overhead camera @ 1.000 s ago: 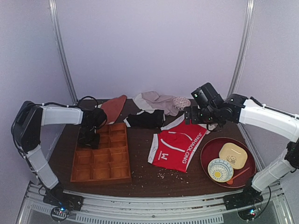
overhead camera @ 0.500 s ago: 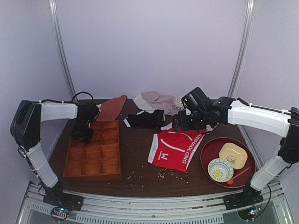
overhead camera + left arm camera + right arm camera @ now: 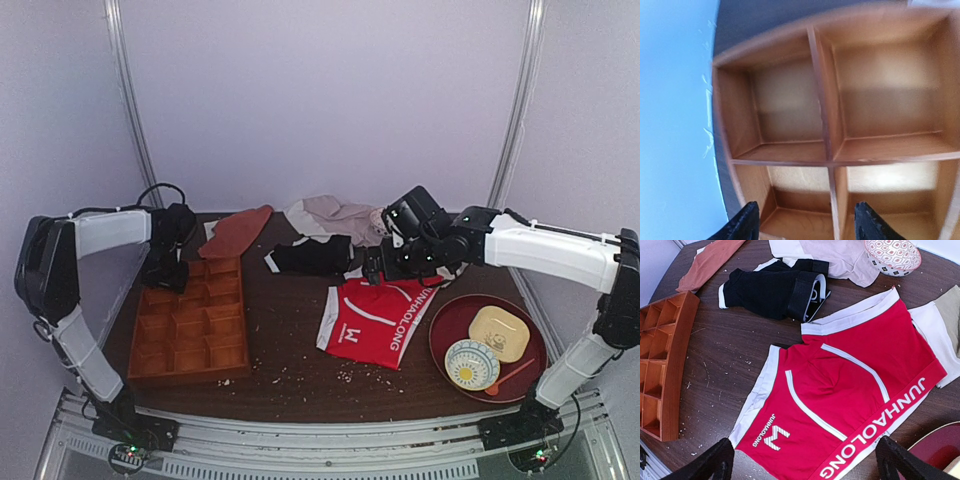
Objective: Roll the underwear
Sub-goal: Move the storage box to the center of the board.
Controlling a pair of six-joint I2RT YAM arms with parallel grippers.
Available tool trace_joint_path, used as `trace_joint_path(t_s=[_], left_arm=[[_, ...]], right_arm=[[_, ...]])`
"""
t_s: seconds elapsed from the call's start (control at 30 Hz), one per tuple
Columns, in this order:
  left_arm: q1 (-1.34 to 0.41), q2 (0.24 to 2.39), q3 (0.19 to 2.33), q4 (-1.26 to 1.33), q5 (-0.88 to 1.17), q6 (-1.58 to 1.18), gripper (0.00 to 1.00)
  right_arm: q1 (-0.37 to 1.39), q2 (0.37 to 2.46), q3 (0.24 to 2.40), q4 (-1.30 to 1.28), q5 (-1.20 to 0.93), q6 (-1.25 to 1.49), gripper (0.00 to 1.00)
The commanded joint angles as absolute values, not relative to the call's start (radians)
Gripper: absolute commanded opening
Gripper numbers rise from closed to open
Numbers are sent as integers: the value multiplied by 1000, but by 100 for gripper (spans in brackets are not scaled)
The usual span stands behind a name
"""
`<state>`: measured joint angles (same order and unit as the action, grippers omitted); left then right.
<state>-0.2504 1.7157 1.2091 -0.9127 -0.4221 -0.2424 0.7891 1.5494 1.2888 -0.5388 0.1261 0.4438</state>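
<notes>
Where the top cam looks down, the R claw point(image 3: 377, 268) hangs w/ jaws spread wide, empty, over the far edge of the red JUNHAOLONG boxer briefs point(image 3: 375, 322), which lie flat on the near side of it. Black briefs point(image 3: 312, 255) sit just to its left. The L claw point(image 3: 166, 276) is at the far-left corner of the wooden compartment tray point(image 3: 190, 325).

L wrist: fingertips point(image 3: 746, 224) stand wide apart, nothing btwn, tray cells ahead of them.

R wrist: fingertips point(image 3: 710, 465) wide apart, red briefs spread flat beneath, lettered waistband by the right-hand tip, black briefs further ahead.
</notes>
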Motion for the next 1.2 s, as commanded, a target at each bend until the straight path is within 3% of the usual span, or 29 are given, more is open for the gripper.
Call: trace_joint_path(t_s=[0.0, 0.33, 0.7, 1.17], left_arm=[[-300, 1631, 1307, -1019, -364, -342, 66], [-599, 1674, 1412, -1008, -158, -605, 65], [-693, 1839, 1419, -896, -21, -706, 61], [-758, 1920, 1427, -905, -18, -732, 61]], right_arm=[[795, 1522, 1302, -561, 135, 435, 98], [792, 1470, 1272, -581, 198, 455, 100], [785, 1403, 1213, -593, 208, 494, 100], [783, 1379, 1184, -591, 211, 509, 100]])
